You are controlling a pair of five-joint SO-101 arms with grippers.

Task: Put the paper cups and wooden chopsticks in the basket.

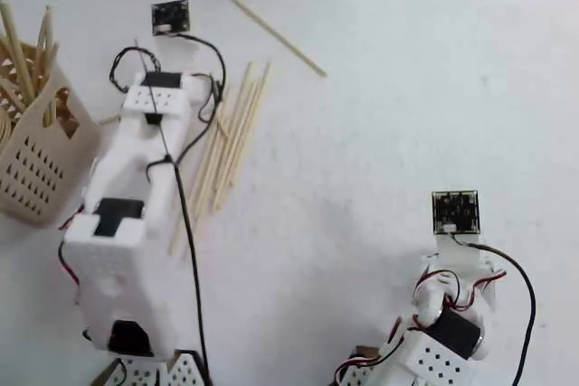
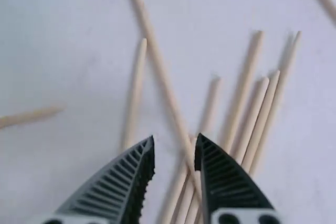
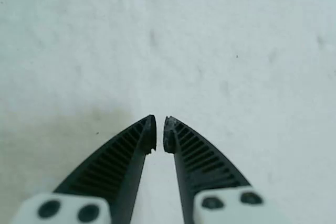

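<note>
At far left of the high view, the basket stands on the white table. Several wooden chopsticks lean inside it, their ends sticking up above the rim.

Left arm: stretches from the lower left of the frame up toward upper centre-left. It lies just right of the basket and is not touching it.

Loose chopsticks: a fanned bundle flat on the table, along the right side of the left arm's front end and partly under it. A single chopstick lies apart from the bundle, diagonal, toward the upper centre.

Left gripper: released, jaws parted, and low over the bundle. One long stick lies across the others and runs down into the gap between the jaws, close to one fingertip. Cannot tell whether it touches. Nothing is grasped.

Right arm: lower right of the high view, well apart from the chopsticks and the basket.

Right gripper: clenched, tips almost meeting with only a sliver between them. It holds nothing and sits over bare table.
</note>
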